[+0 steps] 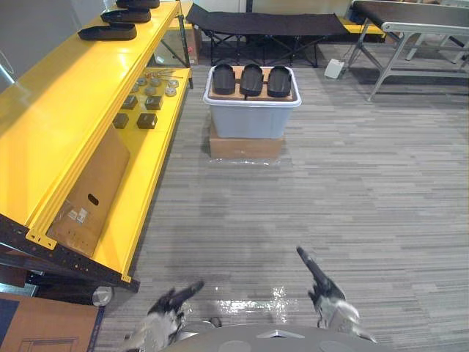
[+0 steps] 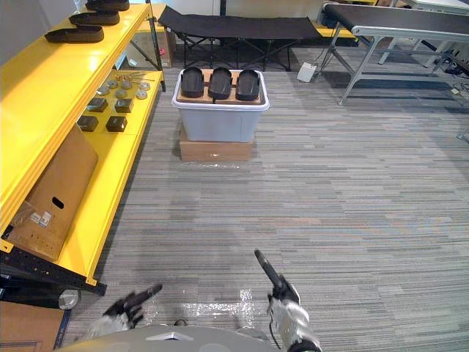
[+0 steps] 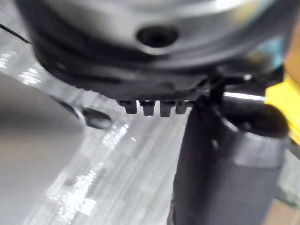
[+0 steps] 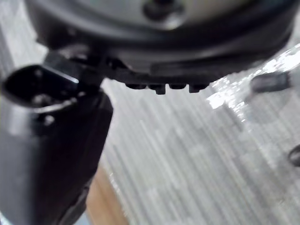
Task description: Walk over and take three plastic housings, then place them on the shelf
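Observation:
Three black plastic housings [image 1: 250, 79] lie side by side on a brown board across a grey tub [image 1: 251, 117], which stands on a cardboard box [image 1: 246, 148] far ahead on the floor. A tall yellow shelf [image 1: 66, 117] runs along the left; three more black housings [image 1: 108, 31] lie on its top level at the far end. My left hand [image 1: 170, 308] and right hand [image 1: 321, 282] hang low at the near edge, fingers straight, holding nothing. The left thumb [image 3: 225, 154] and right thumb [image 4: 47, 154] stand out over bare floor.
Small dark blocks and round metal parts [image 1: 145, 103] sit on the shelf's lower level, with a cardboard sheet [image 1: 91, 194] leaning beneath. A black folding cot [image 1: 264, 26] and a grey metal table [image 1: 410, 29] stand at the back. Striped grey floor stretches between me and the tub.

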